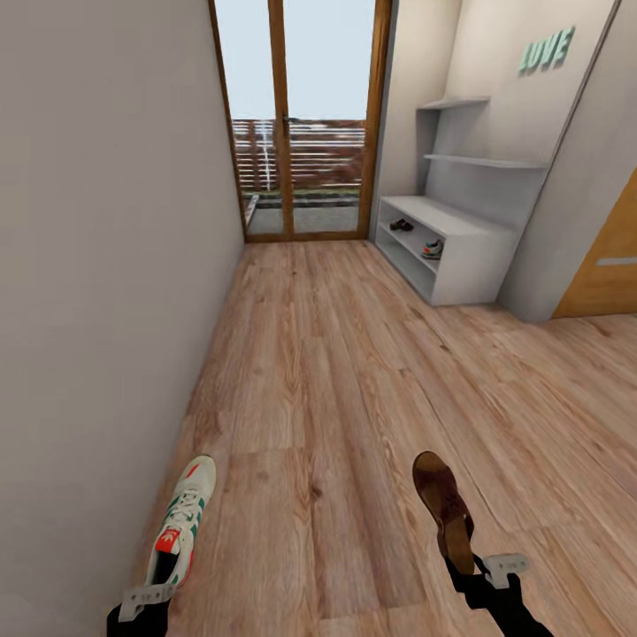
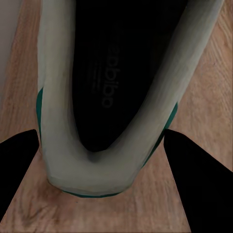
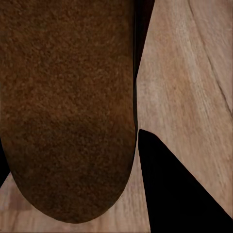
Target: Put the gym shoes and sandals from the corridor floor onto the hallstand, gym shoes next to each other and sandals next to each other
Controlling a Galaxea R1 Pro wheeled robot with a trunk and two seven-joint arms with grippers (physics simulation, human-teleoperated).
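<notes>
At the lower left of the head view my left gripper (image 1: 146,603) is shut on the heel of a white gym shoe (image 1: 184,520) with green stripes, toe pointing ahead. The left wrist view looks into this gym shoe (image 2: 63,160), with a dark finger on each side of its heel. My right gripper (image 1: 485,568) is shut on the heel end of a brown sandal (image 1: 445,506). That sandal's insole (image 3: 68,107) is close up in the right wrist view. Far ahead on the right, the grey hallstand (image 1: 478,257) has another sandal (image 1: 401,225) and another gym shoe (image 1: 433,249) on its inner shelf.
Wood plank corridor floor (image 1: 336,372) stretches from me to the hallstand. A plain wall (image 1: 106,221) runs close along the left. Glass doors (image 1: 305,124) with wooden frames close the far end. A wooden door (image 1: 610,265) stands to the right of the hallstand.
</notes>
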